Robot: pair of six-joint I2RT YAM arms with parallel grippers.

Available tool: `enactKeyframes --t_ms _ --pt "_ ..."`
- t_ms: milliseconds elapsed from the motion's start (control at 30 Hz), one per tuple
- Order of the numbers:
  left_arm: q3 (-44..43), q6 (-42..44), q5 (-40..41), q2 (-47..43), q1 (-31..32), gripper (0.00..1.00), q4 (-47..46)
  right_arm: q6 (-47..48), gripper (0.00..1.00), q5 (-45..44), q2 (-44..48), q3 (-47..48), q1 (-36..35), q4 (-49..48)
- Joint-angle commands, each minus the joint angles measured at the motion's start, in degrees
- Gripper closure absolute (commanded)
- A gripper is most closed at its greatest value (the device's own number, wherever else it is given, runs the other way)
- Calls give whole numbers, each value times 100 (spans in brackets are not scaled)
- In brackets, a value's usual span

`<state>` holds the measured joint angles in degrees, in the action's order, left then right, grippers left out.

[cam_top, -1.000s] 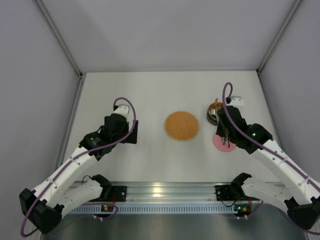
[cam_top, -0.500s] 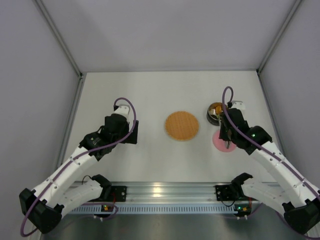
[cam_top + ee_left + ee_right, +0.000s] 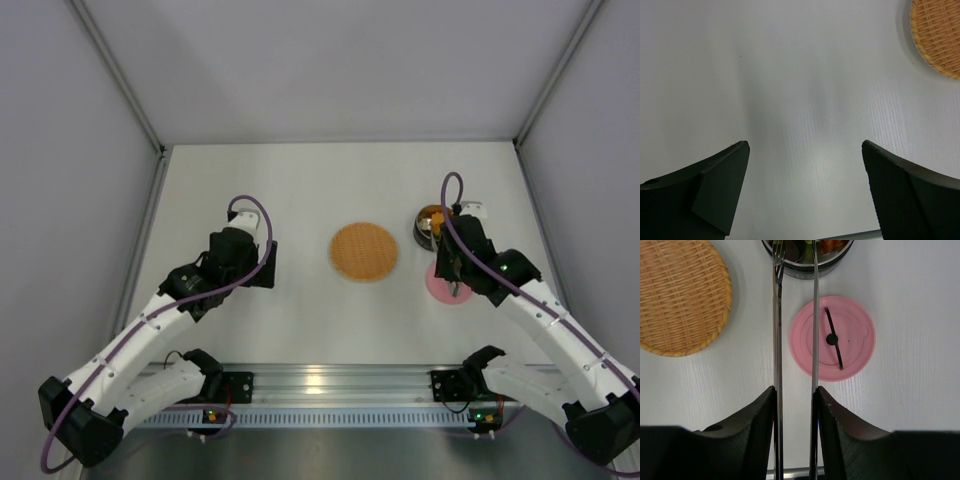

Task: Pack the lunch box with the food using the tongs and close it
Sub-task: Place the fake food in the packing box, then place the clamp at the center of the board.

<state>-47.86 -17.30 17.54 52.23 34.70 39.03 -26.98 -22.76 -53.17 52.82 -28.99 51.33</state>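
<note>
- Left arm (image 3: 160, 315): reaches forward and inward from its base, with the wrist angled downward.
- Left gripper (image 3: 804, 146): fingers spread wide apart, nothing between them.
- Right arm (image 3: 548, 312): reaches forward and inward, wrist pointing down.
- Right gripper (image 3: 795, 392): fingers press on the outer sides of both arms of the tongs (image 3: 814, 315), which are partly squeezed.

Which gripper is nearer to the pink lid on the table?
Right. The right gripper, holding the tongs, hangs right by the pink lid; the left gripper is far to its left, beyond the orange woven plate.
</note>
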Motion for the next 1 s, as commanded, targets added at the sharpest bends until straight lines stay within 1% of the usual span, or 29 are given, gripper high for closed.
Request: enactKeyframes --t_ms 0,233,333,367,433,467,500,567,600,667,700,767,800,833,900,967 --pt "31 -19 48 -90 37 1 -159 114 64 53 8 273 96 -343" --pt "31 -19 56 -81 37 1 -158 141 65 492 -185 747 -1 -396" --pt "31 -28 57 -73 28 1 -150 71 65 545 -597 1098 -281 -615" --pt "31 -28 74 -72 28 1 -158 53 65 528 -738 1317 -517 -711" --pt "22 -28 74 -64 28 1 -150 -9 65 527 -1369 1625 -747 -931" --pt "22 -37 83 -64 37 1 -150 -26 65 501 -1607 2018 -992 -993" --pt "22 -37 83 -81 28 1 -141 -26 65 484 -2105 2231 -1107 -1054" --pt "22 -45 83 -72 37 1 -150 -9 65 431 -2582 2835 -1379 -1300" --pt "22 -45 100 -72 37 1 -150 9 65 466 -3063 3013 -1416 -1405" --pt "22 -54 109 -81 28 1 -132 44 65 702 -3540 3504 -1451 -1712" --pt "22 -54 127 -81 37 1 -132 44 65 764 -3986 3620 -1460 -1862" --pt "22 -54 170 -99 28 1 -132 61 65 984 -4384 3901 -1478 -2335" --pt "22 -63 179 -107 28 1 -132 53 65 1080 -4778 3972 -1478 -2477" --pt "22 -63 188 -116 28 1 -123 53 65 1246 -4973 4086 -1495 -2627" --pt "22 -63 206 -116 37 1 -132 0 65 1405 -5473 4157 -1504 -3047" --pt "22 -63 206 -125 28 1 -132 -61 64 1555 -5826 4403 -1504 -3138"
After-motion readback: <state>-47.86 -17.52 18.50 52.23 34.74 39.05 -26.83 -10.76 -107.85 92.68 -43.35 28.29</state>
